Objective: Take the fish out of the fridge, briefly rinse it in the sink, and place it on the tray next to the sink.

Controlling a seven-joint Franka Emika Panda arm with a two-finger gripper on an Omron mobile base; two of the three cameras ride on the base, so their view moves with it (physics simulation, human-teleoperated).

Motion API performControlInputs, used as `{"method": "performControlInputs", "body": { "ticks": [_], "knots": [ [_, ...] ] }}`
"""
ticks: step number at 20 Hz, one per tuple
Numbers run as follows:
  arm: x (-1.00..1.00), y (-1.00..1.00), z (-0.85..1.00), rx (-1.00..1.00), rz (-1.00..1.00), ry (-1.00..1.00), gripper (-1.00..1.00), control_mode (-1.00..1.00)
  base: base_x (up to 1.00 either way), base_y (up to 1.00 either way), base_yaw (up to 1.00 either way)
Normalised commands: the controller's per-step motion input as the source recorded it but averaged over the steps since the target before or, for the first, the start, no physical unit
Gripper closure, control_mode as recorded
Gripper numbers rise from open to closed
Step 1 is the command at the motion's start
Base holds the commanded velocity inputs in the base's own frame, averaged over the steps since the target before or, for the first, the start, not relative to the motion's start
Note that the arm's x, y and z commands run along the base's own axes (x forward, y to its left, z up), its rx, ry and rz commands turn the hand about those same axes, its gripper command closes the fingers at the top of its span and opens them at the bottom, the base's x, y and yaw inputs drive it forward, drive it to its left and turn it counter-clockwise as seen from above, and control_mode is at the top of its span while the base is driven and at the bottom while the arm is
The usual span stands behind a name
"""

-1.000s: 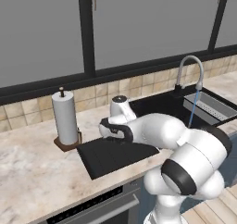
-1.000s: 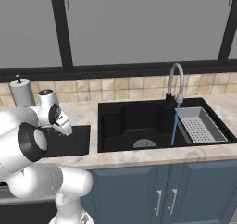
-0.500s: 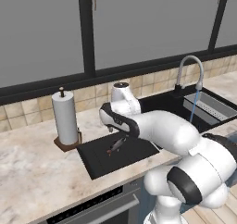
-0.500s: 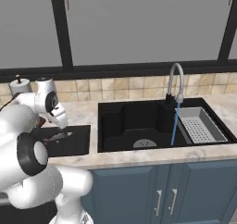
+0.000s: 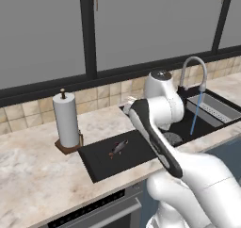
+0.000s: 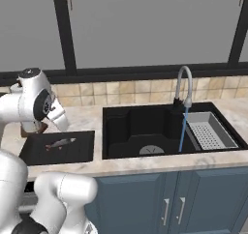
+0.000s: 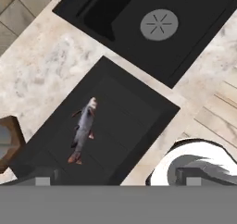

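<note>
The fish (image 7: 83, 130) is small and grey, and it lies flat on the black tray (image 7: 132, 107) with nothing touching it. The same fish (image 5: 118, 147) shows on the tray (image 5: 101, 162) to the left of the sink (image 5: 186, 126), and from the other side the fish (image 6: 60, 143) rests mid-tray (image 6: 80, 151). My gripper (image 7: 118, 181) hangs well above the tray, open, its tips wide apart with nothing between them. The fridge is out of view.
Water runs in a blue stream from the chrome faucet (image 6: 183, 85) into the sink (image 6: 140, 126). A grey strainer basket (image 6: 207, 131) sits in the right basin. A paper towel roll (image 5: 66, 121) stands behind the tray's left end. Windows line the back wall.
My gripper was shut low over the tray; it has opened, left the fish lying on the tray, and the hand has risen away above it.
</note>
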Motion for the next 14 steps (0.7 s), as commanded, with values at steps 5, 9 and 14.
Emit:
{"method": "performControlInputs", "body": {
  "ticks": [5,9,14],
  "knots": [
    [-1.0,-1.0,0.6,0.13,0.01,-0.48,-1.0,-1.0,0.0,0.0,0.0],
    [-1.0,-1.0,0.47,0.16,0.04,-0.43,-1.0,-1.0,0.0,0.0,0.0],
    [-1.0,-1.0,0.45,0.19,0.05,-0.41,-1.0,-1.0,0.0,0.0,0.0]
  ]
}}
